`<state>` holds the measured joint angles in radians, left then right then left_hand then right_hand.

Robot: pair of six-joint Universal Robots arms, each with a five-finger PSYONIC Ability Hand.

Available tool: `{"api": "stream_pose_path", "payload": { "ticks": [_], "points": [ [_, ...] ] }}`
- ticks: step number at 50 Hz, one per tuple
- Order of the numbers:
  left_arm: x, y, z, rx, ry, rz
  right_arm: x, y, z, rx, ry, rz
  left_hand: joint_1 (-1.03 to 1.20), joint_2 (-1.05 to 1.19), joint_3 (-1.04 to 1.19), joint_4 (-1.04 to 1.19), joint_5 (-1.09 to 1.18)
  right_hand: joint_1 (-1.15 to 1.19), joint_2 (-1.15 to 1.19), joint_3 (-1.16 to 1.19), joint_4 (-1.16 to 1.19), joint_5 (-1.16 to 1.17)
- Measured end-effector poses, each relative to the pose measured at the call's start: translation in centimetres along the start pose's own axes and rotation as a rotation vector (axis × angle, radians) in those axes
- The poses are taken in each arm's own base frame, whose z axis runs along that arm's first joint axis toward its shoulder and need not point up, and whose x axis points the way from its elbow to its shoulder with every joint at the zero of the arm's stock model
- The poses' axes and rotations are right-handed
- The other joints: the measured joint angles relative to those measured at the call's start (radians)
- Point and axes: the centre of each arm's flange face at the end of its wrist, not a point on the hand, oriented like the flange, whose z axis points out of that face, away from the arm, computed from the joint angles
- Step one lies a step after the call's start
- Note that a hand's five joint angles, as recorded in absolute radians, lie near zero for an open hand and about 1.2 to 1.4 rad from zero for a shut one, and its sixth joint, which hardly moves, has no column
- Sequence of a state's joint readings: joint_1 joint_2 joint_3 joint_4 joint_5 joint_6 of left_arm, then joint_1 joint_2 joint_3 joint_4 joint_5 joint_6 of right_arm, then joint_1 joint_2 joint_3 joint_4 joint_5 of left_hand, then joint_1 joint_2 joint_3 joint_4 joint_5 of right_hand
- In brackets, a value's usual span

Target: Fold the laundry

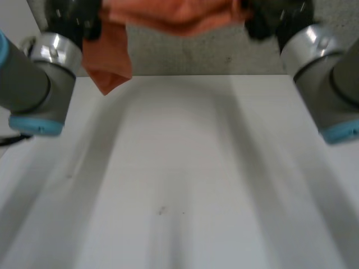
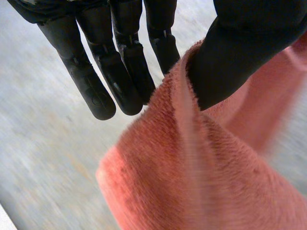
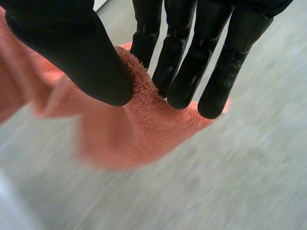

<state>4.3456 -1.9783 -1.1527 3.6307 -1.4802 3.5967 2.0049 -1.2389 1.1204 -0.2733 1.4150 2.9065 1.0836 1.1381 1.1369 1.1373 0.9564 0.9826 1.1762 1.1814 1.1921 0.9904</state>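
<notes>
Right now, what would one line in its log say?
left hand: pinching fuzzy orange cloth | right hand: pinching same cloth | cloth: held up between both hands

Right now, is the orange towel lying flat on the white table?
No, the orange towel hangs in the air between the left hand and the right hand, off the table.
</notes>
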Motion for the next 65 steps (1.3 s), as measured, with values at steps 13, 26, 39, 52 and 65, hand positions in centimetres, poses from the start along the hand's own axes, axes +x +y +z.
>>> {"api": "stream_pose_path", "payload": {
  "ticks": [13,26,39,52,65],
  "points": [
    [5.9,11.7,-9.2,-0.430,0.272,-0.075,-4.9,11.9,-8.5,-0.655,-0.283,-0.019,-0.179,-0.221,-0.215,-0.216,-0.201,0.000,0.000,0.002,0.000,0.000],
    [5.9,12.2,-11.0,-0.492,0.302,-0.087,-4.7,12.7,-9.0,-0.681,-0.250,0.055,-0.393,-0.445,-0.438,-0.445,-0.442,0.000,0.000,0.002,0.000,0.000],
    [3.4,9.4,-13.3,-0.507,0.251,-0.087,-3.3,7.7,-7.5,-0.525,-0.167,0.161,-0.557,-0.625,-0.615,-0.633,-0.633,0.000,0.000,0.002,0.000,0.000],
    [2.7,9.2,-17.6,-0.658,0.168,-0.206,-3.3,7.5,-7.7,-0.524,-0.165,0.158,-0.520,-0.574,-0.574,-0.568,-0.570,0.000,0.000,0.002,0.000,0.000],
    [2.4,9.9,-19.1,-0.784,0.040,-0.409,-3.4,8.0,-8.0,-0.542,-0.170,0.157,-0.520,-0.570,-0.574,-0.564,-0.570,0.000,0.000,0.002,0.000,0.000]
  ]
}}
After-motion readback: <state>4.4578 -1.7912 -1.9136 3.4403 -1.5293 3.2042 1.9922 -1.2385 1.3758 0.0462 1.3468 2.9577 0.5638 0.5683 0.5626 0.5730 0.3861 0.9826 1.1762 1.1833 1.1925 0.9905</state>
